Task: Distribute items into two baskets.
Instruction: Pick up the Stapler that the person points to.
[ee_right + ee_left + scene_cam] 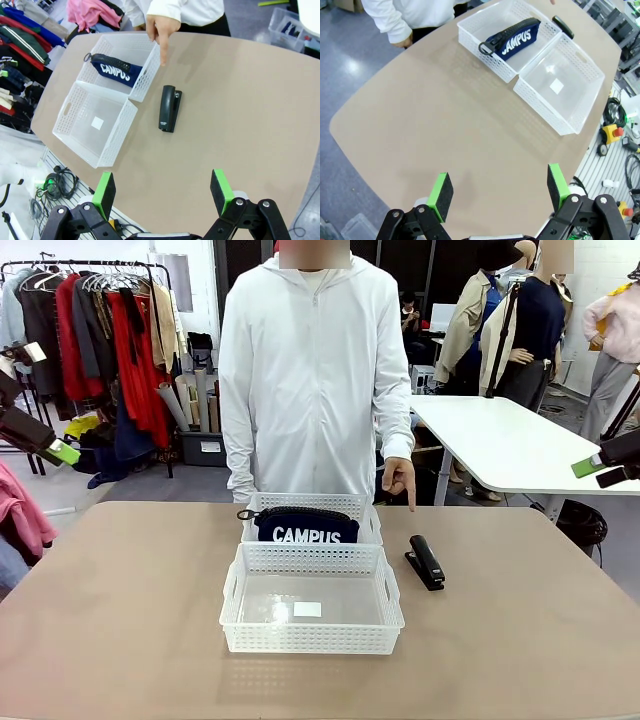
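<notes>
**A:** How far along is the sorting?

**B:** About halfway, I judge. The navy CAMPUS pouch point(115, 71) lies inside the far basket point(300, 502). The black stapler point(169, 108) lies on the bare surface point(120, 590), outside both baskets. It is straight ahead of the right end effector point(162, 191) and well apart from it. The near basket point(310, 638) holds only a small white label, so the stapler probably belongs there.

**A:** What is there, counted?

**B:** Two white lattice baskets touching each other, one pouch and one stapler. One person's hand point(400, 478) points a finger down beyond the stapler.

**A:** And the end effectors?

**B:** Two. The left end effector point(499, 191) and the right one each have their green pads spread apart and hold nothing. The baskets are well ahead of both.
</notes>
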{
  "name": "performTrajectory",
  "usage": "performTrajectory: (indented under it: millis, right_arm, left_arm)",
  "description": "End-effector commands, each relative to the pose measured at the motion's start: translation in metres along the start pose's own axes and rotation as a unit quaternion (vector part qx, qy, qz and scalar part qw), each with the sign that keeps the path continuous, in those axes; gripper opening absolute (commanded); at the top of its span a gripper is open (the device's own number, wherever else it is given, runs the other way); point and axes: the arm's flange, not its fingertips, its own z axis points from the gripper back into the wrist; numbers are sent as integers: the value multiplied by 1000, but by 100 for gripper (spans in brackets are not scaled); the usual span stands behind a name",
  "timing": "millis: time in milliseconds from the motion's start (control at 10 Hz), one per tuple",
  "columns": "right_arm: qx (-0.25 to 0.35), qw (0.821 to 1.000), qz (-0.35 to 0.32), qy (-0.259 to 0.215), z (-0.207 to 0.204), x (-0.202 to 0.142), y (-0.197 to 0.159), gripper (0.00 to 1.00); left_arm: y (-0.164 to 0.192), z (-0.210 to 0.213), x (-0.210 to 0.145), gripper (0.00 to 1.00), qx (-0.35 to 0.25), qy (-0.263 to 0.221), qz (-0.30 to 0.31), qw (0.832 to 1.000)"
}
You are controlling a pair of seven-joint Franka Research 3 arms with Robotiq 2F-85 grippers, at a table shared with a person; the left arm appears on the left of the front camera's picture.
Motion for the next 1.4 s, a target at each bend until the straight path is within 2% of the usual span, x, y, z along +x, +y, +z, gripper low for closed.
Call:
performTrajectory:
  millis: [0,600,1300]
  right_arm:
    - [11,1000,11,6,-17,14,8,100]
    - [-27,995,56,84,-88,39,47,100]
    - [-86,972,113,186,-189,35,80,100]
  left_arm:
    - [0,0,-1,97,0,0,1,1000]
    - [0,0,-1,97,0,0,1,1000]
    - [0,0,-1,97,0,0,1,1000]
